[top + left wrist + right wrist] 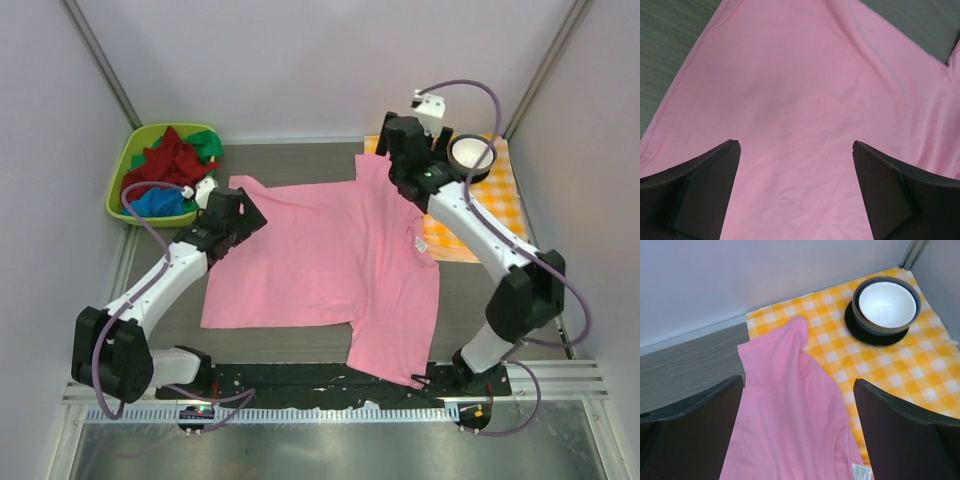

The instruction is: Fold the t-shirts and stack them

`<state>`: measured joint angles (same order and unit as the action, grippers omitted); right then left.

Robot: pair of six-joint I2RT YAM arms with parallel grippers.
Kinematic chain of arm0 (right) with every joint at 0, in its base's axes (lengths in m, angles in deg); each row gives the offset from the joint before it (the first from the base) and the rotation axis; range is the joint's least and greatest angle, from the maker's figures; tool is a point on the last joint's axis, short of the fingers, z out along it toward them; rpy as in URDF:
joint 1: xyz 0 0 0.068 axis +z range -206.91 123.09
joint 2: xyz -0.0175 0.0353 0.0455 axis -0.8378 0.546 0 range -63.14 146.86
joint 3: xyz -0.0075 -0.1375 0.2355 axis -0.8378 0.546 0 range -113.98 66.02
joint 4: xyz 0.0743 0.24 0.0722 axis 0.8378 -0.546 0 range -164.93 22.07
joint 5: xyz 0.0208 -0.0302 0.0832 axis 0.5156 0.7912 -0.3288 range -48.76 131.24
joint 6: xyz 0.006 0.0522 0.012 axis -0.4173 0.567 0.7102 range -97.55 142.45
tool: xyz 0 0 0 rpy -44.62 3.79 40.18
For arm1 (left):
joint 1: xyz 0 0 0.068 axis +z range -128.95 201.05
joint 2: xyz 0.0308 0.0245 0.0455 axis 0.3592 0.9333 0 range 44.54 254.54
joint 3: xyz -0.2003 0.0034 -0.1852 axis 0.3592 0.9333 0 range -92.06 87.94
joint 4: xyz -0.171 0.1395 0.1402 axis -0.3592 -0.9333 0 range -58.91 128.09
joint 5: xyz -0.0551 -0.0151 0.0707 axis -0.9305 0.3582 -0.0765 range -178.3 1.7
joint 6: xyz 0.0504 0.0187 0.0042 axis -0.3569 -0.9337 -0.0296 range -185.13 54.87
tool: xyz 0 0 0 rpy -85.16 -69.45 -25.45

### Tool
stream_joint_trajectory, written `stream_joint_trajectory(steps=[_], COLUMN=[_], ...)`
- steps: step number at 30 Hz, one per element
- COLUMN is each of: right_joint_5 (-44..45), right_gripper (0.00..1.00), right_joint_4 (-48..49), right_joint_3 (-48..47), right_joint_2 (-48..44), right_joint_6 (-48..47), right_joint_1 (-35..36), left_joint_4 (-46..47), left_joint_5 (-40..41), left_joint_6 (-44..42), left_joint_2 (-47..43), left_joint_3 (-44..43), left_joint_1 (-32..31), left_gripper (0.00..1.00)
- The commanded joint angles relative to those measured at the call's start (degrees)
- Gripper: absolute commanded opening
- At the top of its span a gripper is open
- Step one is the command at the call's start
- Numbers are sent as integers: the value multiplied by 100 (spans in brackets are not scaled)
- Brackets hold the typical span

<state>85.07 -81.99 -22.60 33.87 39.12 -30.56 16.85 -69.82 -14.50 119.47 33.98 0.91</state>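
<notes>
A light pink t-shirt (330, 260) lies spread flat on the table, collar and label to the right, one sleeve at the far side and one over the near rail. My left gripper (232, 207) hovers open above its left part; in the left wrist view only pink cloth (795, 85) lies between the open gripper's (795, 146) fingers. My right gripper (402, 160) stands open over the far sleeve (785, 370), nothing held between its jaws (798, 382). Dark red (170, 155), green (207, 145) and blue (160, 203) t-shirts lie heaped in a basket.
The green basket (120, 185) sits at the far left corner. An orange-and-white checked cloth (490, 205) lies at the far right under a dark bowl with a white inside (886, 304). Grey walls close in the back and sides.
</notes>
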Motion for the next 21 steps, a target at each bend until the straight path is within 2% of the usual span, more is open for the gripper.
stream_joint_trajectory(steps=[1,6,9,14,21], right_joint_5=[-312,-1365,-2104,-2151,-2169], right_gripper=[98,95,92,91,91], right_joint_4=[-1423,-2309,-2496,-2478,-2557], right_joint_3=[1266,2627,3487,4563,5328], right_joint_2=[-838,-1807,-2449,-3407,-3812], right_joint_6=[1275,2261,2745,3351,3747], right_joint_1=[-174,-156,-34,301,318], left_joint_4=[-531,-1407,-1559,-1314,-1041], left_joint_5=[-616,-635,-854,-1171,-1347], left_joint_6=[-158,-2,227,517,536], left_joint_2=[-497,-866,-1033,-1227,-929], left_joint_3=[438,605,903,1589,1801], left_joint_1=[-16,-16,-16,-16,-16], left_gripper=[100,100,100,100,100])
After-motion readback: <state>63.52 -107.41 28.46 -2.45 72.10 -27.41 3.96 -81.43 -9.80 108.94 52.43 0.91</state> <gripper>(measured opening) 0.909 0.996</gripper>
